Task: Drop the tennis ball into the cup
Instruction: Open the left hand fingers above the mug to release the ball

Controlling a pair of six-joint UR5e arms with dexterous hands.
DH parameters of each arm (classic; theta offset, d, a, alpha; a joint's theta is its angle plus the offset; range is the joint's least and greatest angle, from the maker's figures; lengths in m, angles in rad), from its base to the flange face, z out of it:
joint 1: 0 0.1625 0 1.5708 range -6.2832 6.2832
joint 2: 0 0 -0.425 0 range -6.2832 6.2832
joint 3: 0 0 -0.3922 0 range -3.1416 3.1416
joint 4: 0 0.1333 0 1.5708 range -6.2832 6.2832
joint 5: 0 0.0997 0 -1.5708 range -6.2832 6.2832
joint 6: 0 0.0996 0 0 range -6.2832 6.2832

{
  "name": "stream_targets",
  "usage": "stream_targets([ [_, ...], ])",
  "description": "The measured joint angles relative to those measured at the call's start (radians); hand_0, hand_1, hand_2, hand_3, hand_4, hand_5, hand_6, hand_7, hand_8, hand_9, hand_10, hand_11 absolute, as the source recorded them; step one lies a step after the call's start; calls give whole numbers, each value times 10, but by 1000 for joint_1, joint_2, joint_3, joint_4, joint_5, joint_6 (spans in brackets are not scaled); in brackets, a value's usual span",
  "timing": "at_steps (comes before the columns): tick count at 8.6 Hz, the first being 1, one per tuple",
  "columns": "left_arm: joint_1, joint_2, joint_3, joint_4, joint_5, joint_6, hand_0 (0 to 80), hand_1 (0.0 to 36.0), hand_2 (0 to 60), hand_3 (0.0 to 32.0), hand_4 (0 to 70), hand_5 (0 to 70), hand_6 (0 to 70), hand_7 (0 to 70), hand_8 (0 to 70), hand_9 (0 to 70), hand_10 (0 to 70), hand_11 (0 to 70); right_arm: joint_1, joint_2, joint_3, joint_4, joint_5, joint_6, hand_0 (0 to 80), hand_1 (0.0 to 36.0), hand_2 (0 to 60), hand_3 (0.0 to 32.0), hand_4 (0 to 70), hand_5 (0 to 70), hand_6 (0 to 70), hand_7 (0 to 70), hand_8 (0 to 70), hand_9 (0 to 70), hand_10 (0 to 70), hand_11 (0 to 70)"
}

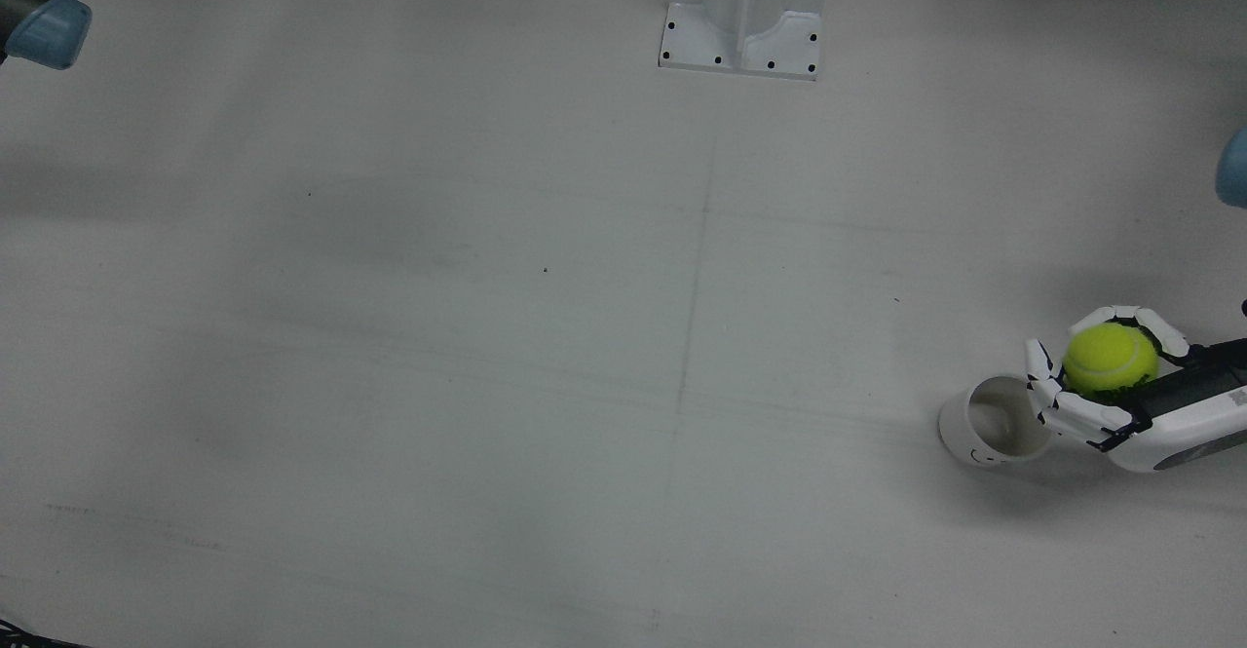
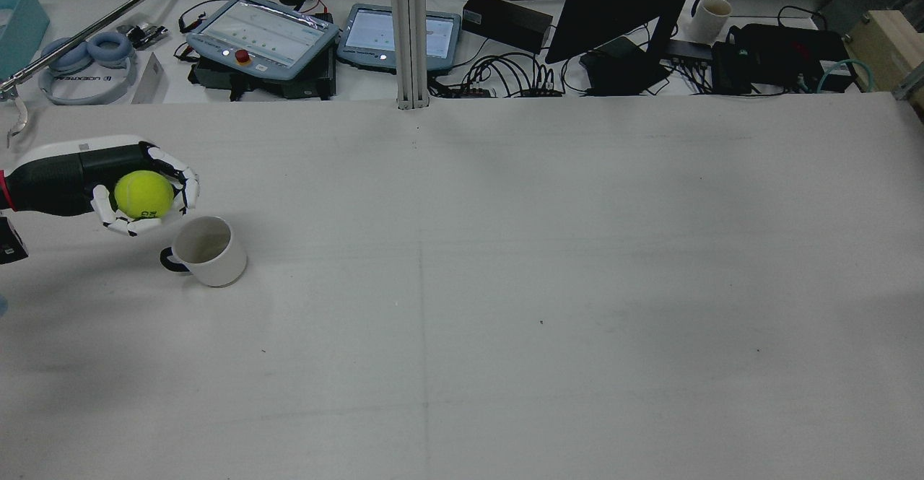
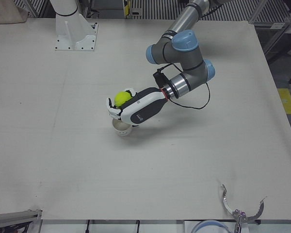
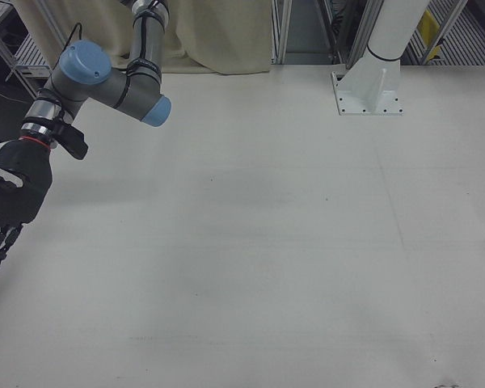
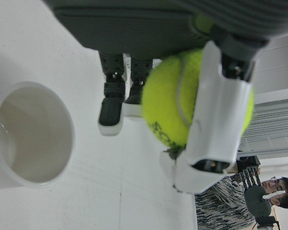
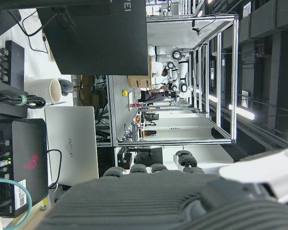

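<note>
Bright even overhead light, soft shadows, sharp pics.

The fuzzy yellow-green felt tennis ball point(image 5: 182, 100) looks matt. The white ceramic cup point(image 5: 31, 136) is smooth and glossy. The pale table top point(image 2: 505, 285) is matt.

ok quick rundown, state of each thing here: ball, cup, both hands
tennis ball: held in the left hand, above the table, not in the cup
cup: upright on the table, empty, handle toward the robot's left
left hand: shut on the tennis ball, beside the cup's rim, not centred over its mouth
right hand: at the table's edge, holding nothing, fingers straight
</note>
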Motion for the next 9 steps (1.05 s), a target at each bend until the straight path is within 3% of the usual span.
stream_targets([
  [1, 0, -4, 11, -7, 0, 0, 800, 360, 600, 0, 280, 242, 521, 641, 255, 344, 107, 205, 0, 0, 0, 0, 0, 0, 0, 0, 0, 0, 0, 0, 0, 0, 0, 0, 0, 0],
  [2, 0, -4, 16, -17, 0, -1, 800, 360, 600, 0, 126, 181, 210, 327, 54, 84, 19, 84, 0, 0, 1, 0, 0, 0, 0, 0, 0, 0, 0, 0, 0, 0, 0, 0, 0, 0],
  [3, 0, -2, 17, -27, 0, -4, 800, 360, 462, 0, 62, 161, 78, 233, 6, 32, 1, 60, 0, 0, 1, 0, 0, 0, 0, 0, 0, 0, 0, 0, 0, 0, 0, 0, 0, 0],
  [4, -1, 1, 17, -35, 1, -7, 800, 360, 280, 0, 21, 167, 124, 173, 18, 20, 0, 49, 0, 0, 1, 0, 0, 0, 0, 0, 0, 0, 0, 0, 0, 0, 0, 0, 0, 0],
  [5, -2, 3, 17, -42, 1, -10, 800, 360, 2, 0, 0, 131, 6, 161, 0, 18, 0, 38, 0, 0, 1, 0, 0, 0, 0, 0, 0, 0, 0, 0, 0, 0, 0, 0, 0, 0],
  [6, -3, 4, 17, -47, 1, -11, 800, 360, 0, 0, 0, 98, 18, 113, 0, 8, 0, 4, 0, 0, 1, 0, 0, 0, 0, 0, 0, 0, 0, 0, 0, 0, 0, 0, 0, 0],
  [7, -3, 6, 17, -49, 1, -11, 793, 278, 0, 0, 0, 56, 8, 84, 0, 3, 0, 0, 0, 0, 1, 0, 0, 0, 0, 0, 0, 0, 0, 0, 0, 0, 0, 0, 0, 0],
  [8, -3, 7, 17, -50, 1, -11, 641, 223, 0, 0, 0, 41, 8, 61, 0, 0, 0, 0, 0, 0, 1, 0, 0, 0, 0, 0, 0, 0, 0, 0, 0, 0, 0, 0, 0, 0],
  [9, -4, 8, 17, -52, 1, -11, 614, 208, 0, 0, 0, 29, 3, 65, 0, 0, 0, 0, 0, 0, 1, 0, 0, 0, 0, 0, 0, 0, 0, 0, 0, 0, 0, 0, 0, 0],
])
